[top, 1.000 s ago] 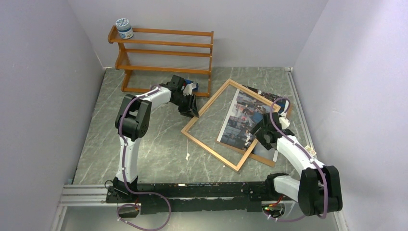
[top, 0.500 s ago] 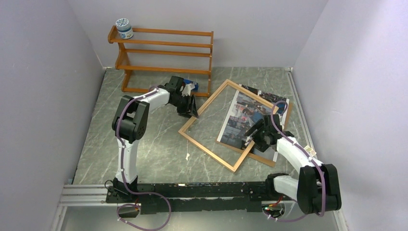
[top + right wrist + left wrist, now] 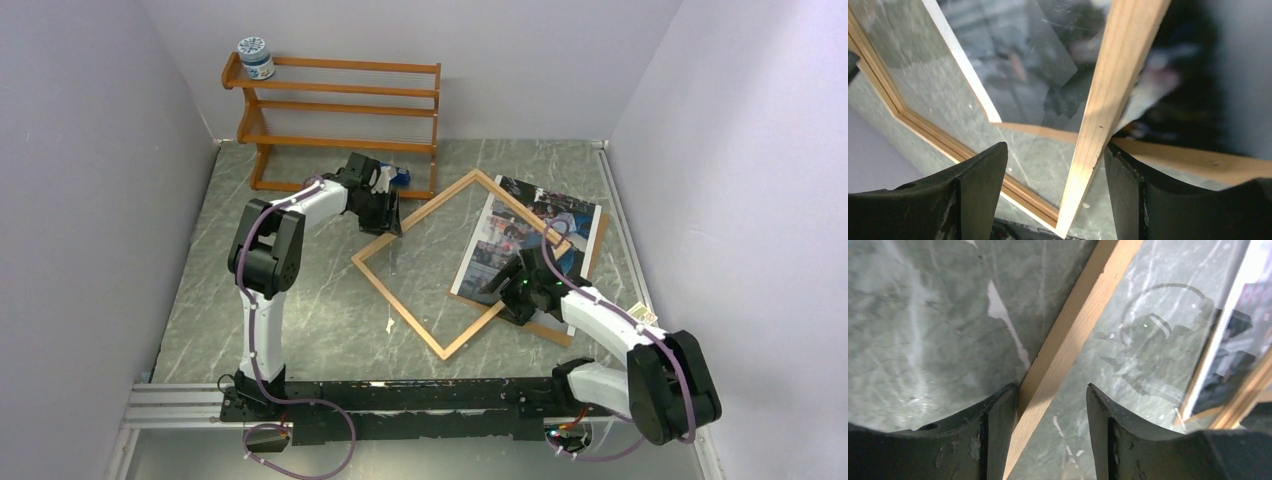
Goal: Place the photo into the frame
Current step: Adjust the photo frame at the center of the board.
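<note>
The frame (image 3: 398,310) of thin light wood with a clear pane lies as a diamond on the marble table. Its right corner overlaps the photo (image 3: 548,222), a glossy white-edged street print lying on the brown backing board (image 3: 548,330). My left gripper (image 3: 392,220) is open and straddles the frame's upper-left rail (image 3: 1083,305), which touches the left finger. My right gripper (image 3: 512,290) is open and straddles the lower-right rail (image 3: 1118,65), which lies against the right finger. The photo shows through the pane in the right wrist view (image 3: 1013,45).
An orange-brown shelf rack (image 3: 340,110) stands at the back with a small jar (image 3: 255,58) on its top left. A blue object (image 3: 402,178) lies by the rack's foot. A white scrap (image 3: 388,323) lies left of the frame. Walls close both sides.
The frame has slid and turned to the left, so less of it covers the photo. Both grippers moved left with it, still at their rails.
</note>
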`<state>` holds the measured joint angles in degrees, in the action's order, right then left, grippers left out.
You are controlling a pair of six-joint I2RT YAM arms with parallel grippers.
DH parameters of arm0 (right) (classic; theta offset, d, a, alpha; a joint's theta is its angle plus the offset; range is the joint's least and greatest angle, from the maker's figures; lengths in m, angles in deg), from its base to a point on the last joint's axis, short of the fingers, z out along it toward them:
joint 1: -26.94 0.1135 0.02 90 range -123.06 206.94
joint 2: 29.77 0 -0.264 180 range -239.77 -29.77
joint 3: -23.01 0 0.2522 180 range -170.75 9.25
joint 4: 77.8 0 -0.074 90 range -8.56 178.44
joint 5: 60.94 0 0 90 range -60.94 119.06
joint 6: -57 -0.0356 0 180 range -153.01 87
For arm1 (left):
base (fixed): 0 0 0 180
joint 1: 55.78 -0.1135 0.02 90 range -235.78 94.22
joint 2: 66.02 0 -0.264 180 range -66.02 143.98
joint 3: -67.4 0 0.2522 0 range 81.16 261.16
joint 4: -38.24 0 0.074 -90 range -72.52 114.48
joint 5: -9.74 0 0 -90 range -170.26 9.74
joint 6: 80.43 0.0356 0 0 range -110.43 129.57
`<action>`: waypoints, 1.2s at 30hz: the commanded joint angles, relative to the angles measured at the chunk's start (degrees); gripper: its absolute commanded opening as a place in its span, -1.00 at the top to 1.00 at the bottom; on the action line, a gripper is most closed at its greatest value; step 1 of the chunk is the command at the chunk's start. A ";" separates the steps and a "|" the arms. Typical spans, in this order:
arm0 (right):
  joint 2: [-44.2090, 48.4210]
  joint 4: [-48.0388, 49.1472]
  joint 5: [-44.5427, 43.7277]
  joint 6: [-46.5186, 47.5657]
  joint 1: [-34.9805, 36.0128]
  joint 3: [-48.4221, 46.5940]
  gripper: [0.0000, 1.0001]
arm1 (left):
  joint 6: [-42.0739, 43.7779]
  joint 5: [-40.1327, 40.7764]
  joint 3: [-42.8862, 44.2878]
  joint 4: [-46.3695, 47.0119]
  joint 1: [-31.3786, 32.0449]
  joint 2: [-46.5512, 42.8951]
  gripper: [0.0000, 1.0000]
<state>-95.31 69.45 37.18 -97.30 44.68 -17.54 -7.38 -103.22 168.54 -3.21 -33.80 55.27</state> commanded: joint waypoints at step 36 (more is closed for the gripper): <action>-2.11 -16.93 -6.22 -6.93 8.92 -17.42 -0.88 | 6.34 11.71 -2.03 -21.62 -0.36 -7.56 -0.75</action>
<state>-98.13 51.29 29.20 -108.29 57.70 -34.19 -0.86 -87.85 164.03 -24.12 -34.53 48.23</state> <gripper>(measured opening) 0.938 0.874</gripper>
